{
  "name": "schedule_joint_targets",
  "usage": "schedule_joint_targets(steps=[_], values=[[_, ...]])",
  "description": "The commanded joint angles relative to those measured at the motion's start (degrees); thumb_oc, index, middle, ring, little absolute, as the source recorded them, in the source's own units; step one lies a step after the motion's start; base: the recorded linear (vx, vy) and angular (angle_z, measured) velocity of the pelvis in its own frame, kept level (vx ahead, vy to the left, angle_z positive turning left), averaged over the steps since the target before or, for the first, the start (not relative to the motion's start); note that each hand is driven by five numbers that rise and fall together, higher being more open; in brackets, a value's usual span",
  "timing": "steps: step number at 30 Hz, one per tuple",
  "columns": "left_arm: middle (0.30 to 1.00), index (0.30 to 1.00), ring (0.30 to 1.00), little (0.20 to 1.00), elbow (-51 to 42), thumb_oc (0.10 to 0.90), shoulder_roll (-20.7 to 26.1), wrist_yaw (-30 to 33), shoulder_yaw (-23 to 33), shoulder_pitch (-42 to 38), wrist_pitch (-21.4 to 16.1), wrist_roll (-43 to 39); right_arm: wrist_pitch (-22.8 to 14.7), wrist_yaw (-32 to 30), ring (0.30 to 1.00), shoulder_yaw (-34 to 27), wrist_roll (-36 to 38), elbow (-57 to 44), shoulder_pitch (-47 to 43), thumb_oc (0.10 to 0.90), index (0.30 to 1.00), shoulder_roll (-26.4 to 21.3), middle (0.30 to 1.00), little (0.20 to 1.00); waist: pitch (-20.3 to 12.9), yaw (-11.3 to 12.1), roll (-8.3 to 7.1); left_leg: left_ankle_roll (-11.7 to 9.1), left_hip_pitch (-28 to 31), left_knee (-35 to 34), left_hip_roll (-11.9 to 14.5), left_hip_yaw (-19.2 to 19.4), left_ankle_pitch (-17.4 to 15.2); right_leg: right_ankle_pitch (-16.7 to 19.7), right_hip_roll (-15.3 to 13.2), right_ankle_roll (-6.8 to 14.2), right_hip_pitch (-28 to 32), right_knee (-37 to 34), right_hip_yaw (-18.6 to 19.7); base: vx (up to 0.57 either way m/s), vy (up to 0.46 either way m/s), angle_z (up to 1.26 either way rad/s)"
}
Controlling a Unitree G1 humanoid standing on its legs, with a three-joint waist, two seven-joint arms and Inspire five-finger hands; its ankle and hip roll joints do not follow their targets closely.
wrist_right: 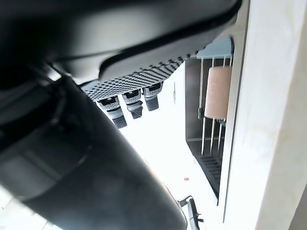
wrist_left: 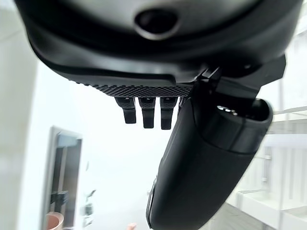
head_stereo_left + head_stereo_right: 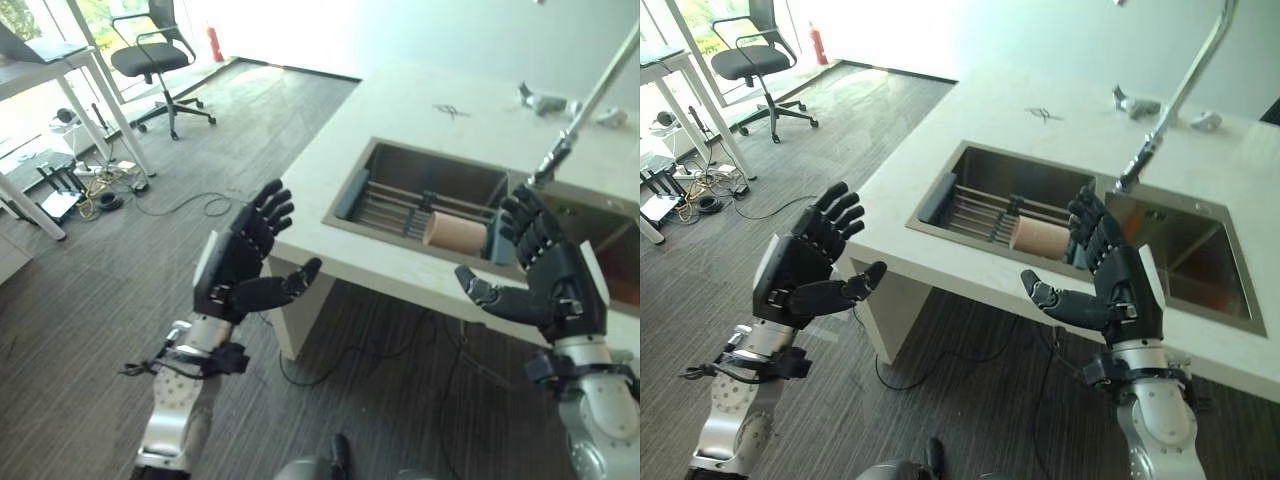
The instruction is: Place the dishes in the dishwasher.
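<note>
Both hands empty, fingers spread wide: left hand point(image 3: 243, 262) off the counter's point(image 3: 400, 110) left corner, right hand point(image 3: 550, 275) above its near edge. Your dish, a tan cup point(image 3: 455, 232), lies on its side on the roll-up rack point(image 3: 395, 205) over the sink's point(image 3: 440, 165) left basin, at the rack's right end. Its long axis runs along the rack's length; which end is the mouth, cannot tell. Risk: it sits tight against the rack's end bar, so a clumsy reach could roll it. The faucet point(image 3: 580, 110) crowds your right-hand approach. No dishwasher seen.
</note>
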Motion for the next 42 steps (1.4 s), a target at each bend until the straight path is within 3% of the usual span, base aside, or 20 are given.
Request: schedule_joint_targets(steps=[1,4,5,7,8,9,15,20,21,24,25,27,28,30,31,32,37,42], values=[[0.900,0.900,0.900,0.900,-6.09,0.800,2.75,-1.08,-2.01,-2.19,-2.32,-1.17,-7.50,1.28,0.900,-0.97,2.81,-0.42,-7.24,0.800,0.900,-3.49,0.900,0.900,-3.18,0.72,1.15,1.52,-1.81,5.56,6.14,-2.85,-7.86,9.44,-1.98,0.80,-1.11,-14.80,-8.39,0.07,0.023,-1.24],[0.900,0.900,0.900,0.900,-6.66,0.800,3.28,-0.39,-1.70,-2.34,-2.47,-0.83,-7.31,2.19,0.900,-1.66,4.36,-0.14,-7.93,0.800,0.900,-4.47,0.900,0.900,-2.47,0.35,0.21,0.36,-0.39,5.56,7.05,0.63,-9.11,9.96,-4.39,1.20,-2.41,-24.76,-12.39,0.10,-0.079,-0.96],[0.900,0.900,0.900,0.900,-6.85,0.800,3.44,-0.64,-1.45,-2.23,-2.82,-0.98,-7.48,2.32,0.900,-2.02,4.59,-0.12,-7.94,0.800,0.900,-4.70,0.900,0.900,-2.33,0.23,-0.38,0.17,0.07,5.56,6.92,1.47,-9.63,9.69,-5.54,1.44,-4.02,-24.76,-12.39,0.15,-0.160,-0.68],[0.900,0.900,0.900,0.900,-7.61,0.800,3.16,1.67,-1.03,-1.82,-5.59,0.84,-7.95,2.19,0.900,-1.39,3.91,-0.14,-8.52,0.800,0.900,-4.23,0.900,0.900,-2.23,-0.34,-1.58,-0.10,1.89,5.56,6.95,3.18,-11.64,13.37,-9.46,2.67,-9.08,-24.76,-12.29,0.18,-0.179,-0.54],[0.900,0.900,0.900,0.900,-7.76,0.800,3.09,1.76,-0.86,-1.75,-6.07,1.44,-8.10,2.21,0.900,-0.96,3.49,-0.25,-8.59,0.800,0.900,-3.76,0.900,0.900,-2.20,-0.60,-1.66,-0.07,2.52,5.56,7.12,3.52,-12.12,14.15,-10.12,2.90,-10.37,-24.76,-12.07,0.21,-0.241,-0.17],[0.900,0.900,0.900,0.900,-8.00,0.800,2.94,1.54,-0.71,-1.98,-6.09,1.48,-8.24,1.82,0.900,-0.46,2.58,-0.42,-8.68,0.800,0.900,-3.35,0.900,0.900,-2.49,-0.71,-1.84,-0.04,3.04,5.56,7.24,4.04,-12.73,12.34,-10.35,3.01,-10.91,-24.76,-11.61,0.18,-0.232,0.02],[0.900,0.900,0.900,0.900,-9.40,0.800,1.77,1.13,-2.18,-3.12,-6.15,-0.17,-7.10,-1.73,0.900,2.01,-0.60,-0.51,-11.15,0.800,0.900,-3.00,0.900,0.900,-4.14,-0.86,-2.58,-0.11,5.13,5.56,7.26,4.61,-14.45,10.76,-8.37,3.38,-10.76,-24.76,-10.60,0.20,-0.259,0.07],[0.900,0.900,0.900,0.900,-10.72,0.800,0.30,-4.99,-2.38,-2.94,-4.24,-10.11,-7.05,-1.97,0.900,1.03,-0.53,-1.27,-10.49,0.800,0.900,-3.62,0.900,0.900,-5.24,-2.05,-2.47,-1.80,8.17,5.56,8.69,5.15,-14.16,8.75,-6.03,1.38,-9.05,-24.76,-10.07,0.21,-0.263,-0.06],[0.900,0.900,0.900,0.900,-11.01,0.800,0.27,-4.84,-2.47,-2.73,-4.86,-9.41,-6.80,-1.58,0.900,0.73,-0.43,-1.67,-10.13,0.800,0.900,-3.81,0.900,0.900,-5.35,-2.25,-2.41,-2.31,8.89,5.56,8.83,5.10,-13.20,8.44,-5.59,0.88,-8.82,-24.76,-9.81,0.24,-0.258,-0.16],[0.900,0.900,0.900,0.900,-11.50,0.800,0.41,0.77,-1.57,-1.61,-4.19,-3.49,-6.55,-0.92,0.900,-0.38,-0.21,-2.28,-8.81,0.800,0.900,-4.70,0.900,0.900,-5.34,-2.15,-2.49,-4.85,10.83,5.56,10.01,5.33,-4.66,7.02,-4.25,-1.01,-7.52,-24.76,-9.11,0.16,-0.180,-0.12],[0.900,0.900,0.900,0.900,-11.09,0.800,0.46,2.20,-0.49,-0.86,-3.57,-3.50,-6.73,-0.82,0.900,-1.37,0.24,-2.47,-8.12,0.800,0.900,-5.28,0.900,0.900,-5.22,-1.78,-3.51,-6.24,11.59,8.14,10.60,6.31,1.29,6.34,-4.90,-1.95,-6.58,-24.76,-9.06,0.12,-0.198,-0.19],[0.900,0.900,0.900,0.900,-10.77,0.800,-0.38,0.80,1.27,0.53,-5.11,-3.60,-6.72,-0.45,0.900,-2.45,0.27,-2.48,-7.50,0.800,0.900,-5.40,0.900,0.900,-4.26,-0.57,-4.59,-6.07,6.67,16.68,9.13,4.03,1.26,5.77,-5.29,-3.05,-5.35,-24.76,-8.45,0.12,-0.170,-0.18],[0.900,0.900,0.900,0.900,-10.68,0.800,-0.93,-1.06,1.88,0.88,-5.54,-2.91,-6.30,-0.74,0.900,-2.34,-0.44,-2.30,-7.86,0.800,0.900,-5.23,0.900,0.900,-3.67,0.08,-4.77,-4.94,2.78,16.31,8.95,3.61,-0.40,5.26,-4.92,-2.96,-4.51,-24.76,-7.54,0.11,-0.048,-0.12],[0.900,0.900,0.900,0.900,-11.15,0.800,-0.74,-1.50,2.49,1.05,-5.96,-1.82,-4.96,-0.93,0.900,-1.73,-0.81,-2.13,-9.08,0.800,0.900,-5.28,0.900,0.900,-3.45,0.57,-4.17,-3.94,3.33,8.38,8.85,3.76,-2.25,4.57,-4.32,-2.17,-3.97,-24.76,-6.36,0.11,0.131,-0.30],[0.900,0.900,0.900,0.900,-11.42,0.800,-0.26,-1.43,3.04,1.45,-6.33,-1.00,-4.62,-0.56,0.900,-1.52,-0.66,-2.06,-9.43,0.800,0.900,-5.24,0.900,0.900,-3.01,0.84,-3.16,-4.00,2.29,5.56,9.61,3.13,-3.58,4.18,-3.55,-1.55,-3.54,-24.76,-5.84,0.20,0.337,-0.74],[0.900,0.900,0.900,0.900,-11.76,0.800,1.08,-1.26,4.27,1.91,-6.42,1.53,-4.27,1.38,0.900,-1.66,-0.20,-2.55,-9.38,0.800,0.900,-5.85,0.900,0.900,-2.96,1.51,-0.73,-5.10,-2.31,5.56,10.52,-2.02,-4.38,2.92,-1.61,-0.85,-2.66,-24.76,-4.42,0.17,0.313,-0.75],[0.900,0.900,0.900,0.900,-9.53,0.800,4.08,-0.24,4.14,-1.34,-7.87,11.58,-3.44,0.89,0.900,-2.01,-0.52,-2.48,-9.64,0.800,0.900,-7.15,0.900,0.900,-4.67,0.51,0.42,-5.17,-1.58,5.56,10.72,-2.90,-6.59,2.24,-2.61,0.03,-2.45,-24.76,-5.32,0.06,0.208,-0.58],[0.900,0.900,0.900,0.900,-6.60,0.800,13.21,0.08,8.56,-4.47,-7.57,12.96,-2.09,1.65,0.900,-3.36,-0.04,-1.87,-9.42,0.800,0.900,-7.42,0.900,0.900,-6.24,-0.48,1.30,-4.27,-0.65,5.56,10.31,-2.34,-7.90,2.62,-3.60,1.10,-1.95,-24.76,-5.86,0.06,0.166,-0.02]])
